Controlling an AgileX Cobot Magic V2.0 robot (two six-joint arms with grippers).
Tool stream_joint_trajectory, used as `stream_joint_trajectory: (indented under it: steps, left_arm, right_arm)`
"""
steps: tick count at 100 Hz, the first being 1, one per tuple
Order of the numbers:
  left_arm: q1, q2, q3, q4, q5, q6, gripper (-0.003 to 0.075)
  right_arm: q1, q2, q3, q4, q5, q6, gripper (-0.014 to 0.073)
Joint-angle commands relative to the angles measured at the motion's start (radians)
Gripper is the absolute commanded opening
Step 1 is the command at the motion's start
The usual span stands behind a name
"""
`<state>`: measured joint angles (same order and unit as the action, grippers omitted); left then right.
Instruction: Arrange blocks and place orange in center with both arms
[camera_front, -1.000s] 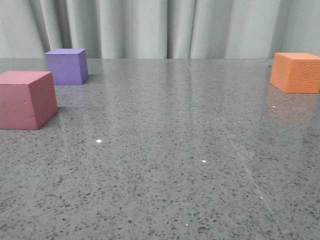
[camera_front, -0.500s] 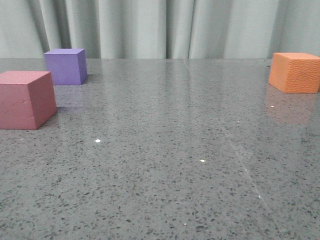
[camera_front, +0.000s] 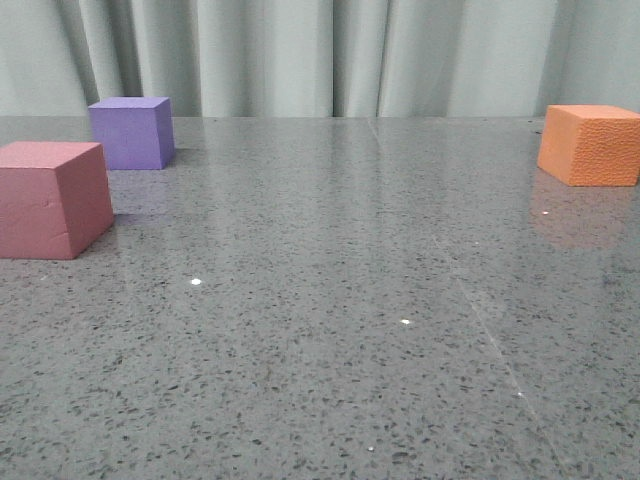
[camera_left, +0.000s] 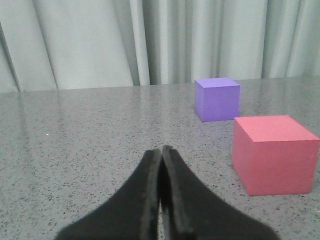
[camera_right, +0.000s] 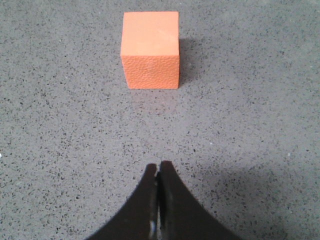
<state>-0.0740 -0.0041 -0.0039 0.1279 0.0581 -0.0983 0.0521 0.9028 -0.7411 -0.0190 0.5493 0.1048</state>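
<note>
The pink-red block (camera_front: 52, 199) rests at the table's left edge, and the purple block (camera_front: 131, 132) stands behind it. Far off at the right edge lies the orange (camera_front: 592, 144), a pebbled cube. No gripper shows in the front view. In the left wrist view my left gripper (camera_left: 161, 149) is shut and empty, with the pink-red block (camera_left: 273, 154) and the purple block (camera_left: 217, 98) ahead of it and off to one side. My right gripper (camera_right: 159, 164) is also shut and empty, hovering above the table with the orange (camera_right: 150, 49) straight ahead, well apart from the fingertips.
A grey speckled stone table (camera_front: 330, 300) carries the cubes. A pale pleated curtain (camera_front: 300, 55) hangs right behind the table's far edge.
The whole front view has shifted a few pixels leftward since a second ago; the cubes keep their places relative to one another.
</note>
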Motion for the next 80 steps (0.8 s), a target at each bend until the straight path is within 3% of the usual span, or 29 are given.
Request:
stream_joint_trajectory:
  steps: [1,11,32,55,80]
  left_arm:
    - [-0.005,-0.032,0.053,-0.010,-0.082,0.003,-0.0019]
    - [-0.005,-0.032,0.053,-0.010,-0.082,0.003,-0.0019]
    - [-0.005,-0.032,0.053,-0.010,-0.082,0.003,-0.0019]
    - [-0.005,-0.032,0.053,-0.010,-0.082,0.003,-0.0019]
    - [-0.005,-0.032,0.053,-0.010,-0.082,0.003,-0.0019]
  right_arm:
    - [-0.007,-0.003,-0.036,0.001,-0.063,0.002,-0.0020]
    - [-0.007,-0.003,-0.036,0.001,-0.063,0.002,0.0127]
    - [-0.007,-0.003,-0.036,0.002,-0.067,0.004,0.0673]
    - [-0.007,0.006,-0.059,0.006,-0.070,0.004,0.0635]
    - [-0.007,0.167,-0.325,0.007,0.053,0.004,0.0635]
